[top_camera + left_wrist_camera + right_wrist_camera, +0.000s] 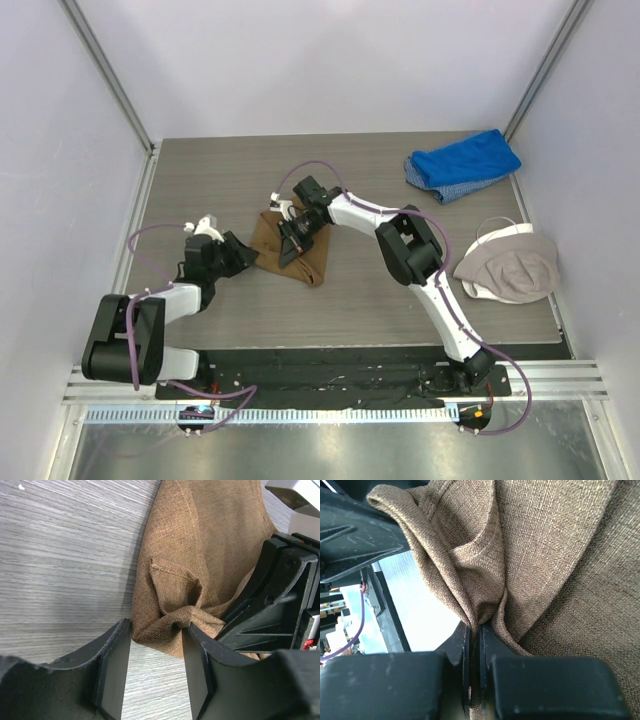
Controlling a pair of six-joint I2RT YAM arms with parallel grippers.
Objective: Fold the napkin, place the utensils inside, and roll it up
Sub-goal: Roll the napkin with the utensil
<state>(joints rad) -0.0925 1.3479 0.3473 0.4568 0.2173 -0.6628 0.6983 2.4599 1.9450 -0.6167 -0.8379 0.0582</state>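
- The napkin (pixel 266 245) lay bunched on the counter (pixel 340 310) between the two tools, loosely doubled and not flat; the fold looked unfinished
- Right tool (pixel 474 632) was pinched tight on a ridge of napkin
- Left tool (pixel 156 635) stood open, a napkin corner between its jaws, ungripped
- No spoon showed, so placing and rolling seemed left to do
- Counted: one napkin, two tools, one blue cloth (pixel 462 163), one cap (pixel 510 262), both well right of the right tool
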